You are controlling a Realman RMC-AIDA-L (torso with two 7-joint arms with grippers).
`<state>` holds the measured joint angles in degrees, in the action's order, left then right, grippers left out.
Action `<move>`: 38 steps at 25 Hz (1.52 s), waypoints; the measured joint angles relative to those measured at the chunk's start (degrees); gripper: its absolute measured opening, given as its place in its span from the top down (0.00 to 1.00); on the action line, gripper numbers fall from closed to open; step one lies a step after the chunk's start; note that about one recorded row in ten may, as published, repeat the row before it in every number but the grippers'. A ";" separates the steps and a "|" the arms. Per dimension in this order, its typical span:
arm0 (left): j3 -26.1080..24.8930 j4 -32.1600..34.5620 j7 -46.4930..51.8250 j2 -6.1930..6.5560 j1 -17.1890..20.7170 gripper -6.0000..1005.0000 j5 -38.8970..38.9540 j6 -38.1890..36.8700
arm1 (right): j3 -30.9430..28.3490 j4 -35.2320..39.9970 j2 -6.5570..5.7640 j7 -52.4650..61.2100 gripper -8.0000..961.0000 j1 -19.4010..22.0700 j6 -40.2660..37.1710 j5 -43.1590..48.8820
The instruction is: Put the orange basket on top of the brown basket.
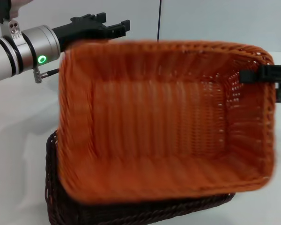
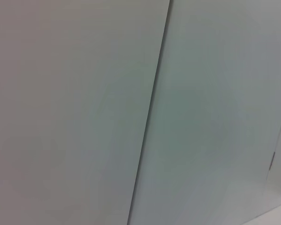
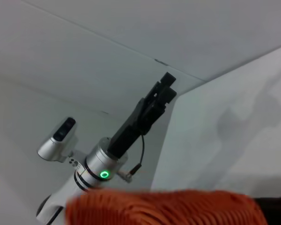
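Note:
The orange basket (image 1: 164, 126) fills the head view, lifted and tilted with its open side toward the camera. Its rim also shows in the right wrist view (image 3: 164, 208). My right gripper (image 1: 258, 75) is shut on the basket's right rim and holds it up. The brown basket (image 1: 131, 213) sits on the white table below it, mostly hidden; only its left and front edges show. My left gripper (image 1: 113, 26) is raised behind the orange basket's far left corner, apart from it. It also shows in the right wrist view (image 3: 164, 86), free in the air.
The white table (image 1: 18, 140) runs to the left of the baskets. A pale wall with a dark vertical seam (image 1: 159, 18) stands behind. The left wrist view shows only that wall.

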<state>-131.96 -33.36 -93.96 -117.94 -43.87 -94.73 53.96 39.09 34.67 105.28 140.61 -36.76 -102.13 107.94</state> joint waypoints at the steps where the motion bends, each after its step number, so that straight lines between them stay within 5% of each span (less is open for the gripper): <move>1: -0.18 0.13 -0.35 0.00 -0.11 0.16 -0.01 -0.13 | -0.09 0.03 -0.39 0.00 0.17 0.10 -0.33 0.00; 9: -0.38 0.36 -0.42 0.00 -0.27 0.16 -0.02 -0.58 | 0.27 -0.13 -2.27 0.57 0.17 -1.15 -3.67 1.04; 20: -0.01 0.58 -0.60 0.00 -2.28 0.16 0.16 -1.67 | -1.74 -1.79 -1.18 7.60 0.17 -2.78 0.72 0.83; 31: -0.11 0.76 -0.61 0.16 -2.03 0.16 0.13 -1.73 | -0.73 2.87 -5.24 14.91 0.17 -6.36 -3.31 9.29; 38: -0.57 0.41 -0.61 0.08 -1.25 0.16 2.50 -1.80 | -16.05 4.41 -5.00 1.60 0.17 -1.47 1.56 7.12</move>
<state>-132.53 -32.95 -94.57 -117.86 -45.13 -92.22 52.16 23.04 39.08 100.28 142.21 -38.22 -100.57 115.05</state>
